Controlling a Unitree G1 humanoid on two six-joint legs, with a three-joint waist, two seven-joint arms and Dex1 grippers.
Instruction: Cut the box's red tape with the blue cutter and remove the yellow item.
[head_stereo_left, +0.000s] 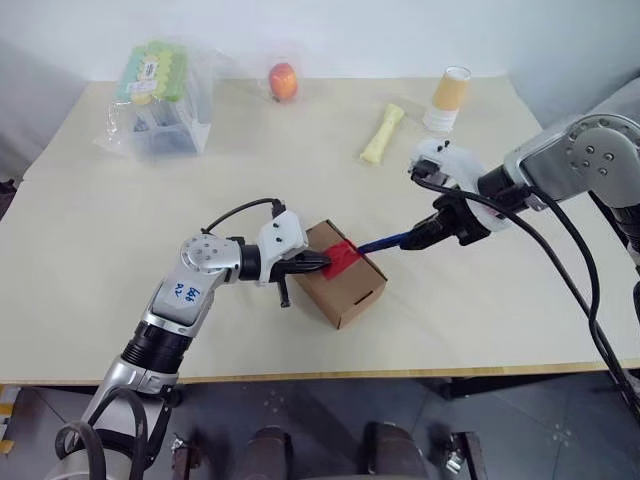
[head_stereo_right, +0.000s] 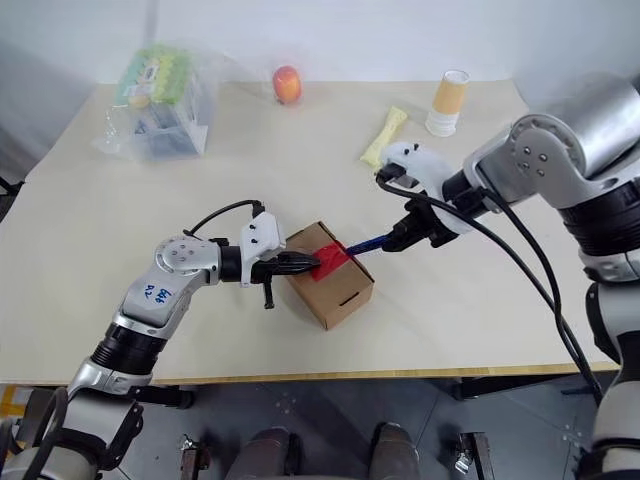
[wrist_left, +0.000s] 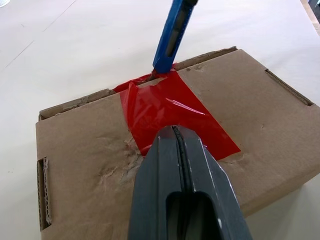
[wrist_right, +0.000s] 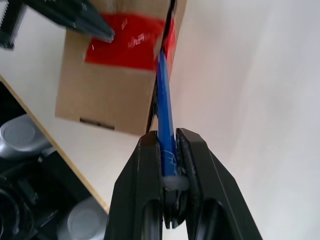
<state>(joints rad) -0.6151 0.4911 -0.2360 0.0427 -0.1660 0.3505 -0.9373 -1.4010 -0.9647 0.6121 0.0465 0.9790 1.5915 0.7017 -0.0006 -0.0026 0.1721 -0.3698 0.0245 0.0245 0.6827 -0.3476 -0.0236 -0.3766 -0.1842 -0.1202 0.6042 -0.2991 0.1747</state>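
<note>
The brown box (head_stereo_left: 350, 285) stands on the table near its front edge, with the red tape (head_stereo_left: 342, 257) across its top seam. My left gripper (head_stereo_left: 318, 263) is shut, and its tips rest on the box top at the tape (wrist_left: 170, 107). From the right, my right gripper (head_stereo_left: 425, 235) is shut on the blue cutter (head_stereo_left: 385, 243). The cutter (wrist_left: 172, 35) slants down and its tip meets the tape's far edge at the seam. The yellow item is in view.
At the back of the table (head_stereo_left: 80, 250) lie a clear plastic bag of green-topped items (head_stereo_left: 160, 95), an orange-red fruit (head_stereo_left: 284, 80), a pale yellow packet (head_stereo_left: 381, 134) and a cup (head_stereo_left: 449, 98). The table's front edge (head_stereo_left: 400, 372) runs just below the box.
</note>
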